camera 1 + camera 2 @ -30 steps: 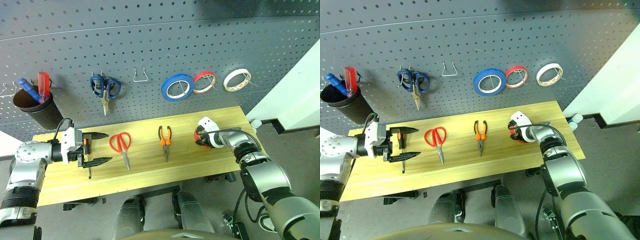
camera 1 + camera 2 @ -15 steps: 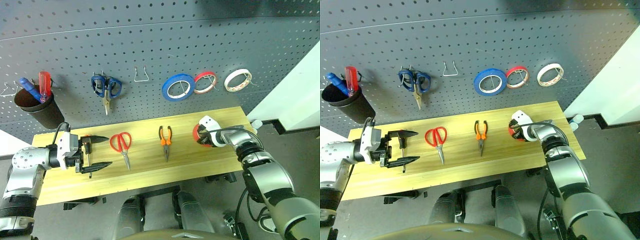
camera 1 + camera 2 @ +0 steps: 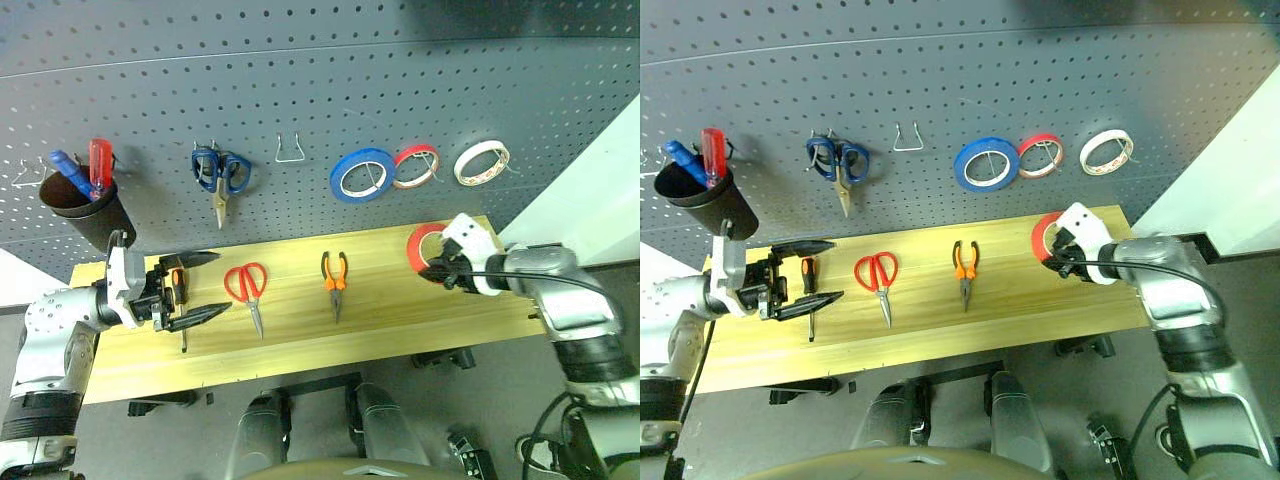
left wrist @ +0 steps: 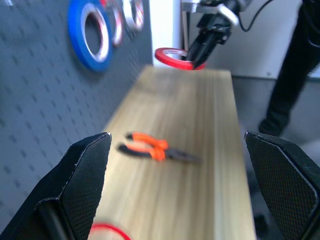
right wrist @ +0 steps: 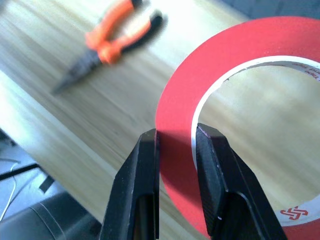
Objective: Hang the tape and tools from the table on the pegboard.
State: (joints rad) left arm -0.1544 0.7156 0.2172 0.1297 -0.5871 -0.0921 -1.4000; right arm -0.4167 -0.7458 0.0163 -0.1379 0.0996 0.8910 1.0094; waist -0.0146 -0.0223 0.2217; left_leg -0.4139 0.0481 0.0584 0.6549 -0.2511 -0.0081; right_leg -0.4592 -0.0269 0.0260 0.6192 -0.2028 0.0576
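Right gripper (image 5: 175,145) was pinching the red tape (image 3: 424,246) by its wall, held above the table's (image 3: 400,300) right end. Left gripper (image 3: 196,288) gaped wide over the screwdriver (image 3: 810,300) at the table's left end.

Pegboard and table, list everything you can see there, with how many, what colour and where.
pegboard: one, dark grey, behind the table
cup: one, black, pegboard's left end, holding a red and a blue screwdriver
blue scissors: one pair, hung right of the cup
wire hooks: two, metal, bare, pegboard middle and left end beside the cup
hung tape rolls: three, blue, red, cream, pegboard right
table: one, light wood
screwdriver: one, orange-black handle, table left, between the left pincer's fingers
red scissors: one pair, table left of middle
pliers: one, orange-black handles, table middle
tape: one, red, lifted above table's right end
left pincer: open, at the screwdriver
right pincer: shut on the tape
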